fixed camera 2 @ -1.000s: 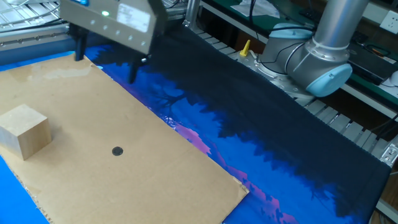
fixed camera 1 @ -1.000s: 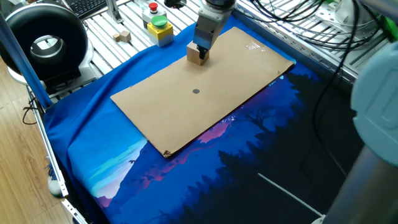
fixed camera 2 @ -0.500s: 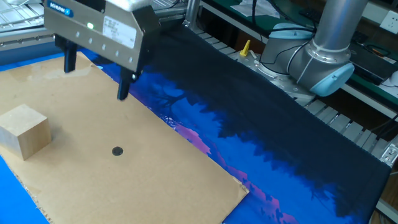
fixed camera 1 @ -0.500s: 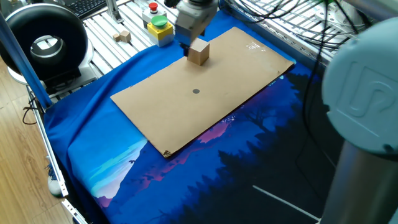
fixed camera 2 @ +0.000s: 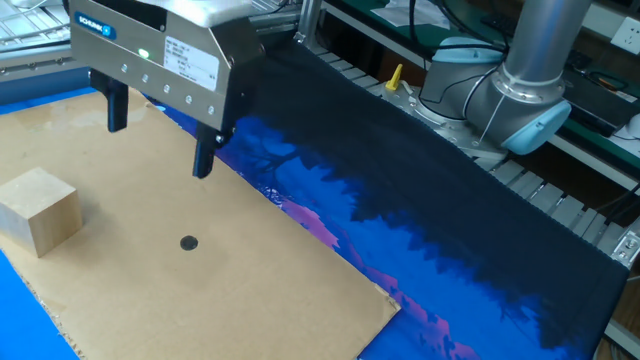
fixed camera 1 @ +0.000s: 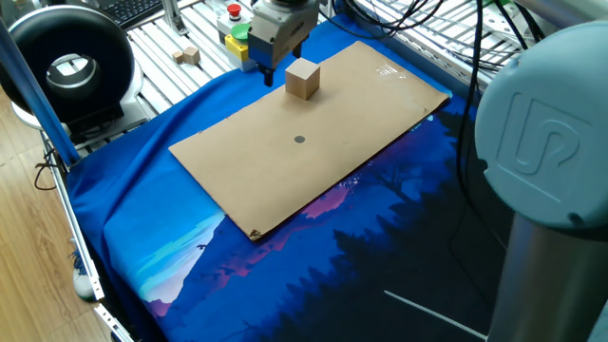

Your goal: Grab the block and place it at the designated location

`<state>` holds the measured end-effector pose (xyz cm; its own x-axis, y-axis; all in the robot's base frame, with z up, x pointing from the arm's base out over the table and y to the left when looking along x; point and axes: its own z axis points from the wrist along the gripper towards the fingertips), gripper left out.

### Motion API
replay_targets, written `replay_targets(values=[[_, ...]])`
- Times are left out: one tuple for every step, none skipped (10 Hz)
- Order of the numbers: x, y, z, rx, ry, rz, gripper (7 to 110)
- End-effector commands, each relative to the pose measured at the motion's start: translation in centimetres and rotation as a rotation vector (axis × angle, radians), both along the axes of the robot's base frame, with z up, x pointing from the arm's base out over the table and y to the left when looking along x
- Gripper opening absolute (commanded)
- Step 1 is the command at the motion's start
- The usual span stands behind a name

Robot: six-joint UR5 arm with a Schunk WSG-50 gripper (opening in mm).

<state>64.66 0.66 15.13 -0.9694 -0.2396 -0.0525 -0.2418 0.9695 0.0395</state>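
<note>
Cardboard, a flat brown sheet [fixed camera 1: 313, 133], lies on a blue printed cloth [fixed camera 1: 171, 237] that covers the worktop. On the sheet's far end in one fixed view stands the block [fixed camera 1: 302, 79], a plain light-tan wooden cube, upright and resting flat. In the other fixed view the same block [fixed camera 2: 38, 211] sits near the sheet's left edge. The designated location [fixed camera 1: 300, 140], a small dark grey dot, is printed near the middle of the sheet, well apart from the block; in the other fixed view the dot [fixed camera 2: 188, 242] lies to the right of the cube with bare cardboard between them.

The pincer [fixed camera 2: 160, 135] hangs above the sheet with its two dark fingers [fixed camera 2: 204, 155] spread wide and nothing between them. It touches neither the block nor the dot. In one fixed view the pincer [fixed camera 1: 267, 72] is just beside the block, on its left, over the sheet's edge.

Beyond the cloth, on a slatted metal surface, are a yellow box with a green and a red button [fixed camera 1: 239, 33] and a smaller pale wooden cube [fixed camera 1: 190, 55]. A grey robot arm joint [fixed camera 2: 515, 100] shows at the right of the other fixed view.
</note>
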Motion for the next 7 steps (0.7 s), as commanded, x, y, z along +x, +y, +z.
replay_targets(values=[[-0.2,2.2,0.3,0.085,0.029,-0.132,88],[0.7,2.2,0.4,0.092,-0.006,-0.169,88],[1.5,2.5,0.5,0.109,-0.031,-0.207,88],[2.4,2.8,0.6,0.127,-0.063,-0.239,88],[3.4,3.0,0.8,0.14,-0.099,-0.254,88],[2.5,2.1,0.5,0.102,-0.063,-0.301,88],[1.4,0.9,0.3,0.048,-0.029,-0.309,44]])
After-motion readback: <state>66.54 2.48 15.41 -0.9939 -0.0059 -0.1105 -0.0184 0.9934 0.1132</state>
